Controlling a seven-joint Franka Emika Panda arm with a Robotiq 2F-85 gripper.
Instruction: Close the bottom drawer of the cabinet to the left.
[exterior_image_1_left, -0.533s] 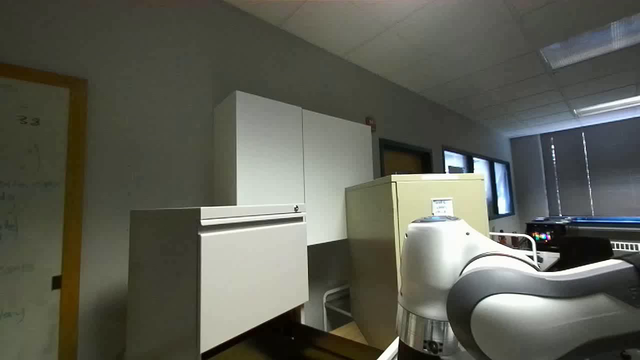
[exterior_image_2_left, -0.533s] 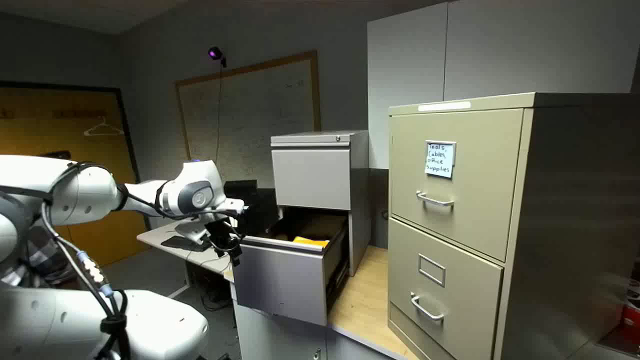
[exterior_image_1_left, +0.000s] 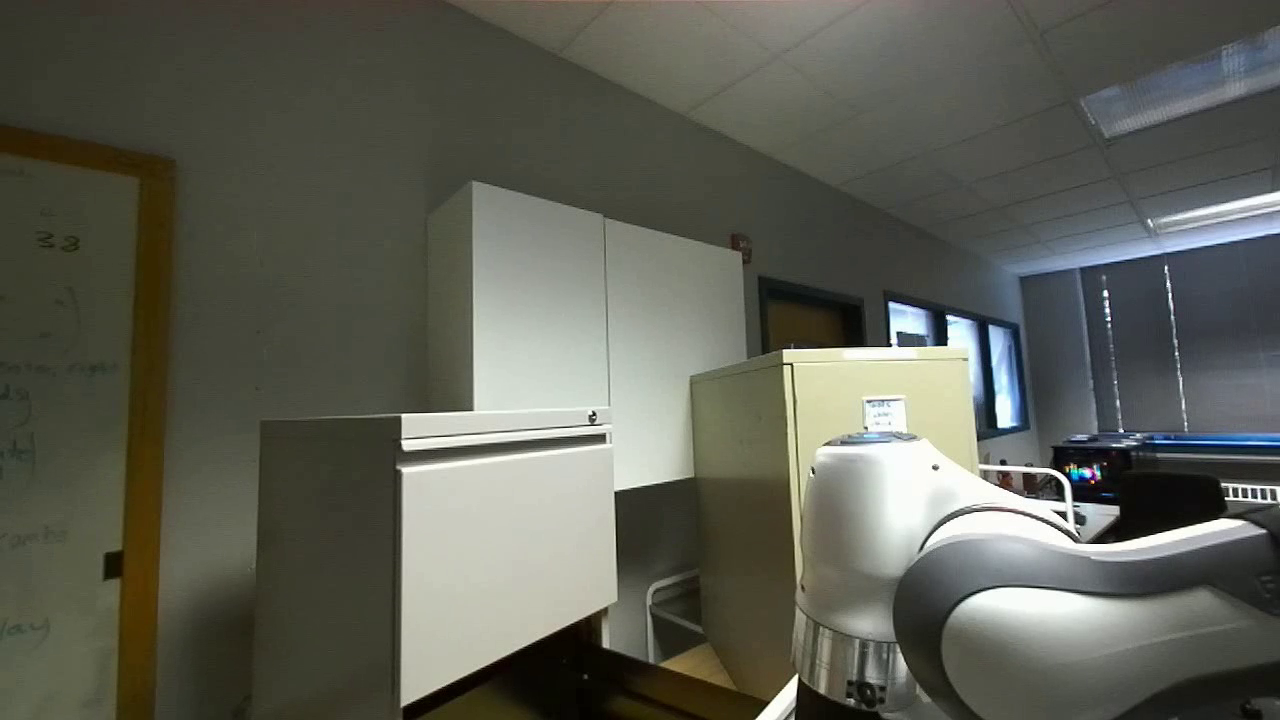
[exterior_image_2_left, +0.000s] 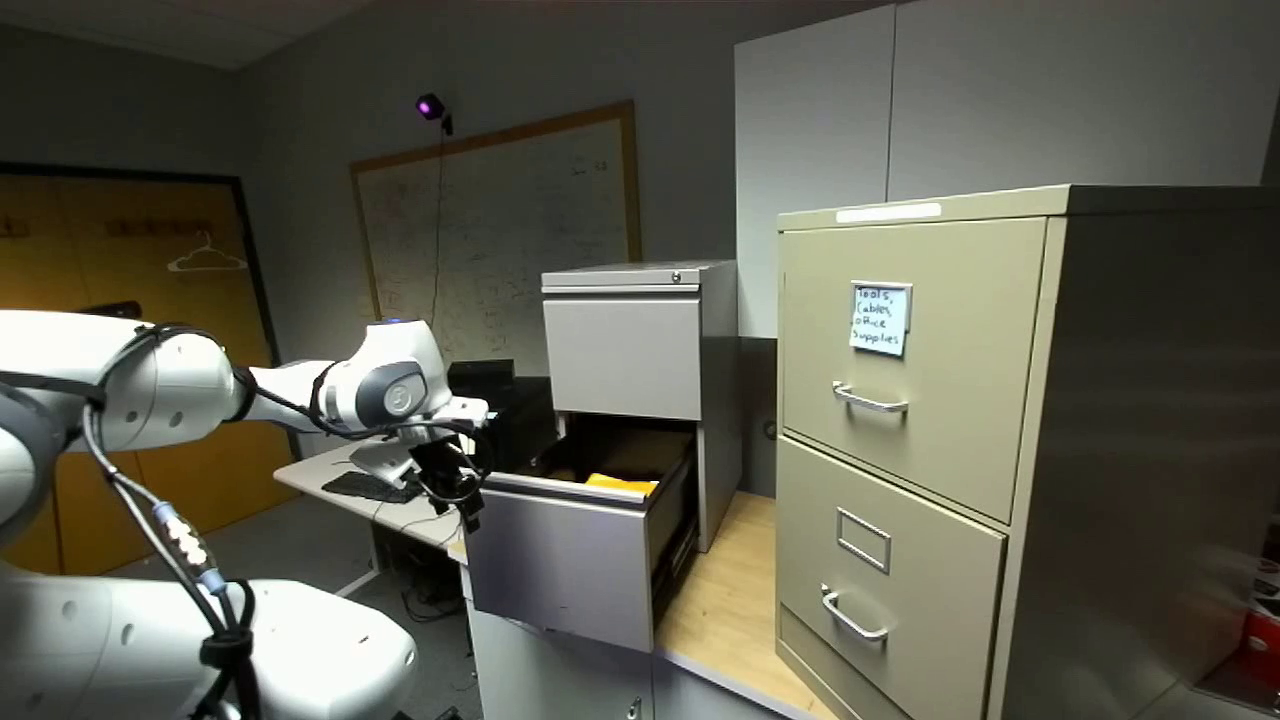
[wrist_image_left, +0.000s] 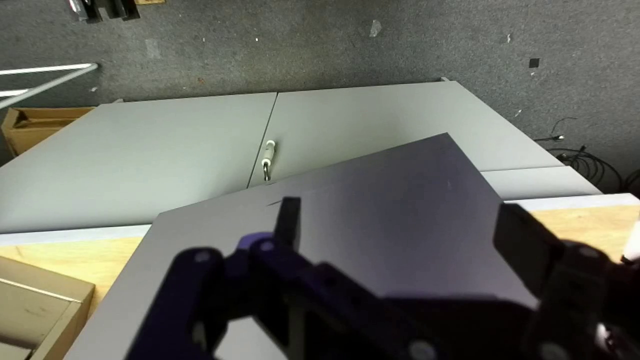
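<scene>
The low off-white cabinet stands on a wooden surface in an exterior view and also shows in an exterior view. Its upper drawer is closed. Its bottom drawer is pulled far out, with a yellow item inside. The drawer's dark side also shows at the bottom of an exterior view. My gripper is at the left end of the drawer front. In the wrist view the gripper is open and empty, fingers spread before the flat drawer front. I cannot tell whether it touches the panel.
A beige filing cabinet stands right of the open drawer. The wooden top lies between them, above a white lower cupboard. A desk with a keyboard is behind the gripper. A white wall cupboard hangs above.
</scene>
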